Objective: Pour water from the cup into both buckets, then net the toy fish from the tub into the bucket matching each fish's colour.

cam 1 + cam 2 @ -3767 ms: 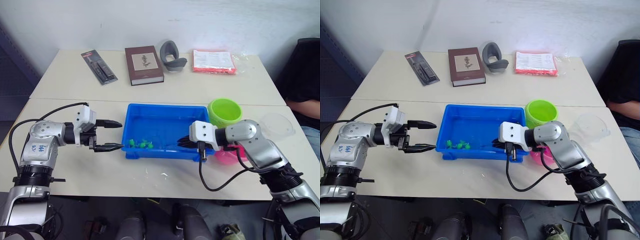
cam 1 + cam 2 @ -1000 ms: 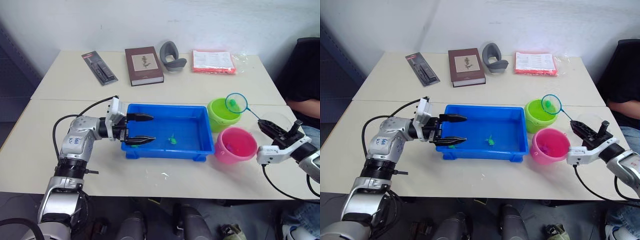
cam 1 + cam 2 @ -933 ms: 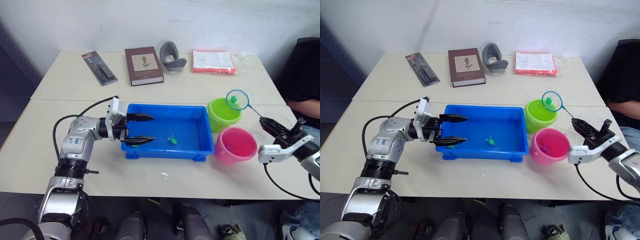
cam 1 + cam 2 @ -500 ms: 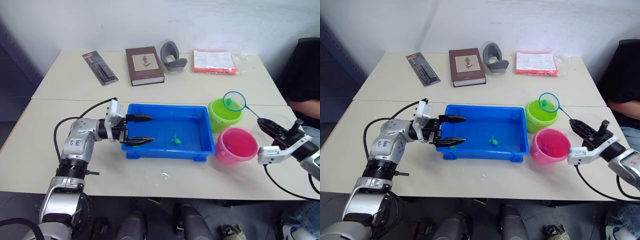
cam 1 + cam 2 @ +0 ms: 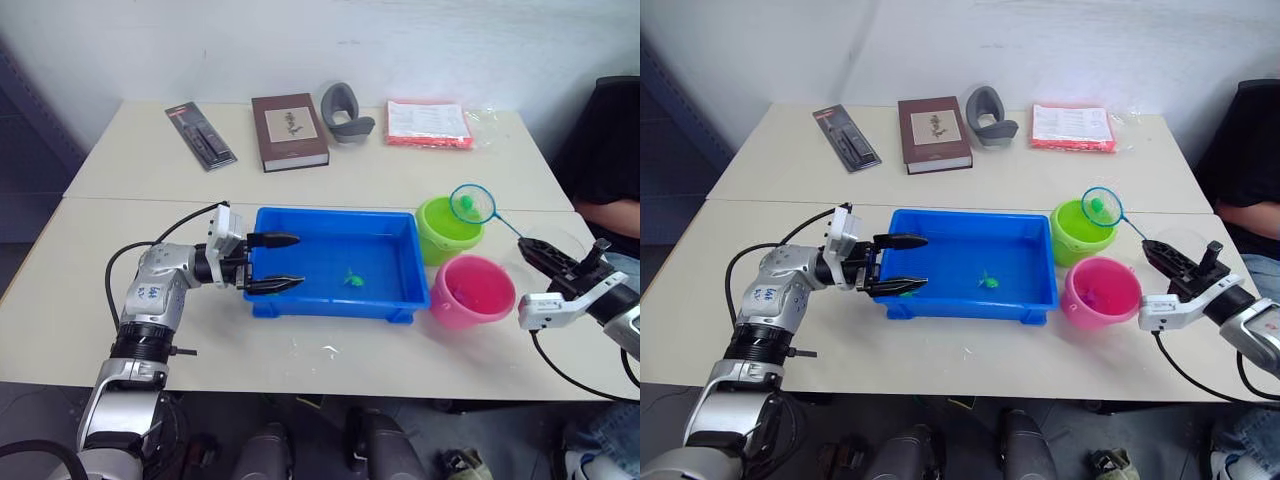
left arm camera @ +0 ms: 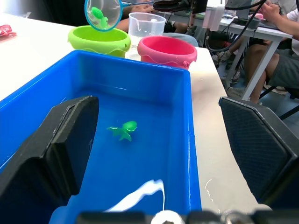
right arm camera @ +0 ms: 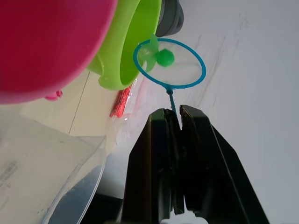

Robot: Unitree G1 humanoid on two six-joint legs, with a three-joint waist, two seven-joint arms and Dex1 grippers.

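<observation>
At centre frame in the left eye view, the blue tub [image 5: 335,262] sits on the table [image 5: 120,330] with one green fish [image 5: 352,277] lying on its floor, right of the middle. Right of the tub, the green bucket [image 5: 448,230] stands just behind the pink bucket [image 5: 472,291], the two near each other; whether they touch cannot be told. The clear cup [image 6: 145,28] stands behind the pair in the left wrist view, at the top centre of that frame. At the right edge of the left eye view, the right gripper [image 5: 537,250] is clamped on the thin handle of the net [image 5: 472,203], both fingers pressed together around the stick in the right wrist view. The net's light blue hoop hangs above the far rim of the green bucket, and a second green fish [image 7: 164,58] lies in the mesh. At the left of the tub, the left gripper [image 5: 276,262] is spread wide, one finger over the tub's left end and the other at its front rim, gripping nothing. Along the upper part of the frame, a brown book [image 5: 288,131], a dark packaged tool [image 5: 201,135], a grey curved object [image 5: 345,110] and a red packet [image 5: 428,123] rest on the far table.
</observation>
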